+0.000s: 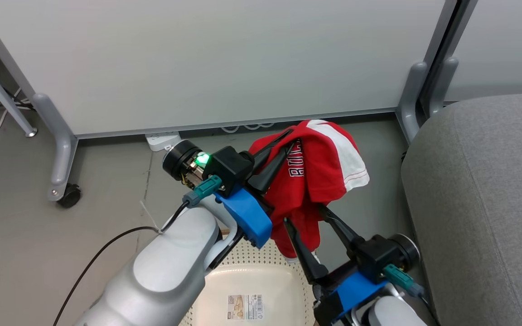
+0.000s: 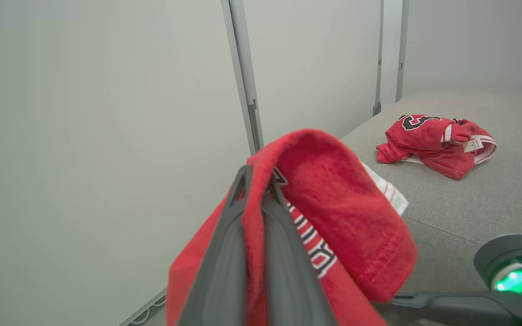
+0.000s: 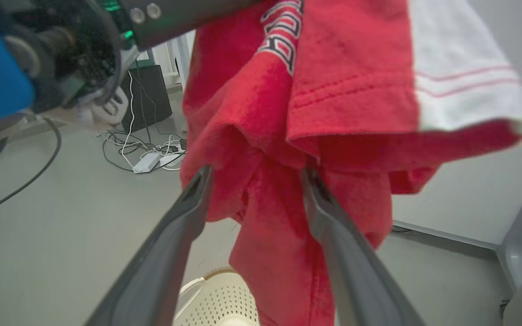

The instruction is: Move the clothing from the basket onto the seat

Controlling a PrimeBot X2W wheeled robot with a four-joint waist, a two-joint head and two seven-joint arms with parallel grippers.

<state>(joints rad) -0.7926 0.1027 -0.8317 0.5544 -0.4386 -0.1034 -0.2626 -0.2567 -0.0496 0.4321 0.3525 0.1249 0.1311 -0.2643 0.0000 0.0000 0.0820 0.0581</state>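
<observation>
Clothing, item one: red garment (image 1: 315, 176) of soft, thin, slightly nubbly fabric. It has a white panel crossed by red stitch lines. It hangs in folds above the basket (image 1: 261, 256), clear of the seat (image 1: 483, 190). Lettering: black-and-white "BUL" reads sideways in your head view, and the rest is folded under. Your left gripper (image 1: 292, 138) is clamped on the top fold, and your left wrist view shows cloth pinched between the two dark fingers. Your right gripper (image 1: 304, 213) is spread wide, with a hanging fold between its fingers, not pinched.

Item two: second garment (image 2: 437, 145), red, lying crumpled on the seat. It shows a black-and-white numeral, the "3" plain, and a small white tag (image 2: 472, 145) too small to read. Your head view catches a red sliver of it at the right edge.

Basket: cream perforated plastic, rounded. A sticker (image 1: 245, 307) with a barcode lies on its inside bottom, text unreadable.

Seat: grey woven upholstery with a rounded corner. Your left wrist view shows one stitched seam.

Your right wrist view adds a white power strip (image 3: 147, 162) and tangled cables (image 3: 125, 145) on the grey floor.
</observation>
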